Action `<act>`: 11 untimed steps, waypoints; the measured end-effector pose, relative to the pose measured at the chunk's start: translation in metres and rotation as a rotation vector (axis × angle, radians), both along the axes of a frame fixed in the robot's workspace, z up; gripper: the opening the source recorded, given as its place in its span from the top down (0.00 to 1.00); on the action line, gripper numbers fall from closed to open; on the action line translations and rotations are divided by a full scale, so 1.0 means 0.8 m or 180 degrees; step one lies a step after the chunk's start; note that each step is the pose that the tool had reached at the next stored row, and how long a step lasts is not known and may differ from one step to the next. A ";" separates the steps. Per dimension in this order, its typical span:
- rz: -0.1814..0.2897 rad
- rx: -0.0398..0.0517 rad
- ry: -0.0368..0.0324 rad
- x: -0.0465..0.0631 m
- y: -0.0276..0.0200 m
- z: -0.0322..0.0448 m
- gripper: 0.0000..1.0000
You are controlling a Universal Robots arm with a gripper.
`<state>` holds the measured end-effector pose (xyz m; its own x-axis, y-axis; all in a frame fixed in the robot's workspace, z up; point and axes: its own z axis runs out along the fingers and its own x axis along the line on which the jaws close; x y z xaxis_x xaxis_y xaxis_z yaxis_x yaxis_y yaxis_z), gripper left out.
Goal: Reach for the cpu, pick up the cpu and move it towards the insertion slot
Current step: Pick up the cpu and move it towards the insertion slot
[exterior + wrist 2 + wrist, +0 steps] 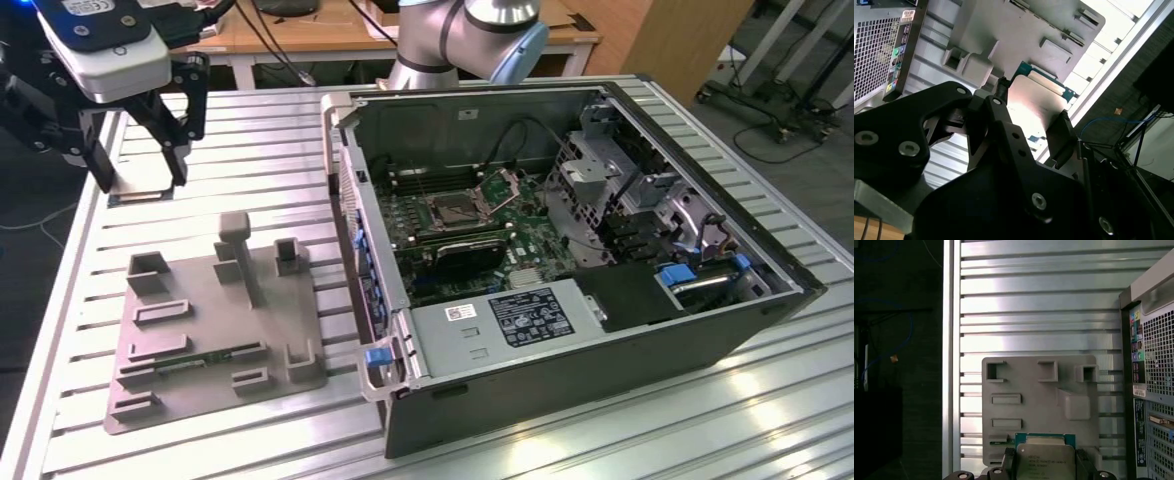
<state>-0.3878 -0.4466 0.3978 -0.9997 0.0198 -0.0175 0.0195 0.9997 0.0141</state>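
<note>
My gripper hangs above the far corner of the table at the exterior view's left. It is shut on the cpu, a flat square chip with a silvery face and green rim. Both wrist views show the cpu clamped between the two black fingers, high over the grey holder plate. The insertion slot, a dark square socket with its silver frame flipped up, sits on the green board inside the open computer case, well off to the exterior view's right of the gripper.
The grey holder plate with raised posts lies on the ribbed metal table, and a narrow green stick rests in it. The case's upright wall stands between plate and board. Cables and a drive cage crowd the case interior.
</note>
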 end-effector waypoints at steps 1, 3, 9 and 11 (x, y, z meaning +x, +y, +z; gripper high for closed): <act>0.0000 0.0000 0.0000 0.000 0.0000 0.0003 0.45; 0.0000 0.0000 0.0000 0.000 0.0000 0.0015 0.45; 0.0000 0.0000 0.0000 0.000 0.0000 0.0042 0.45; 0.0000 0.0000 0.0000 0.000 0.0000 0.0044 0.45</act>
